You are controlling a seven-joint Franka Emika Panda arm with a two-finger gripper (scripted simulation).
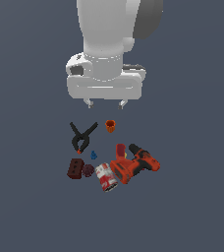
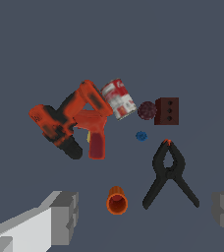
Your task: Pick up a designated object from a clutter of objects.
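the gripper (image 1: 105, 104) is held spread wide above the surface with nothing between its fingers (image 2: 60, 216). the small orange cup (image 1: 110, 126) is seen standing upright just below the fingertips, apart from the rest, beside the black spring clamp (image 1: 82, 137). further from the arm, the orange-red drill (image 1: 133, 166), the red-white can (image 1: 105, 177), the maroon ball (image 1: 88, 170), the dark red brick (image 1: 75, 169) and a tiny blue piece (image 1: 93, 155) are grouped closely; no desk edge or corner is shown
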